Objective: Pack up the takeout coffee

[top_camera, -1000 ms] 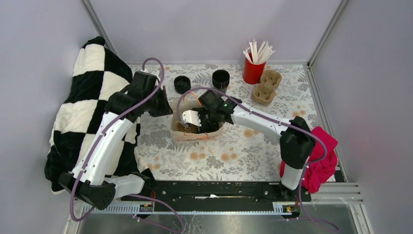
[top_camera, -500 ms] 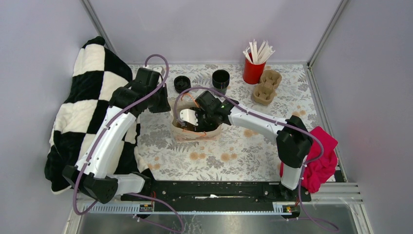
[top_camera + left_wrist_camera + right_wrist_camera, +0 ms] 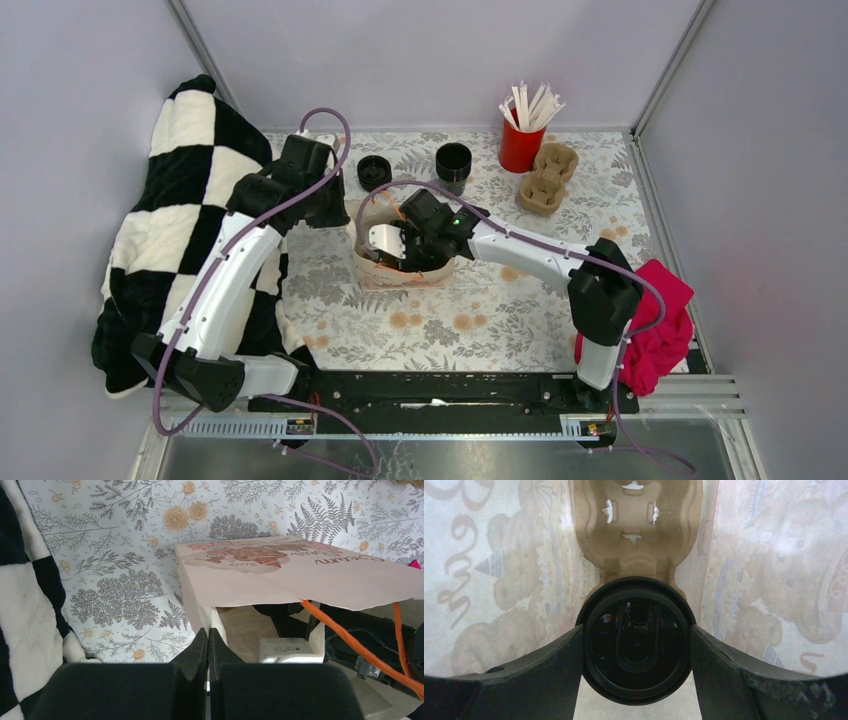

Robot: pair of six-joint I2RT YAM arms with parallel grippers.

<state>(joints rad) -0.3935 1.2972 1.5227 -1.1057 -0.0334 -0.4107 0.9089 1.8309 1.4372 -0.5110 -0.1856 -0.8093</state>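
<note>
Right gripper (image 3: 636,630) is clamped on the takeout coffee (image 3: 636,652), one finger each side of the black lid, and the cup is down inside the paper bag (image 3: 494,570). Just past the cup, deeper in the bag, there's a pulp carrier (image 3: 636,525). I reckon the trick is going down dead straight so the base drops into a carrier well, cup upright, and only opening once it's seated. Left gripper (image 3: 207,647) is pinched shut on the bag's rim, looks like. I'd hold that so the walls don't fold in.
</note>
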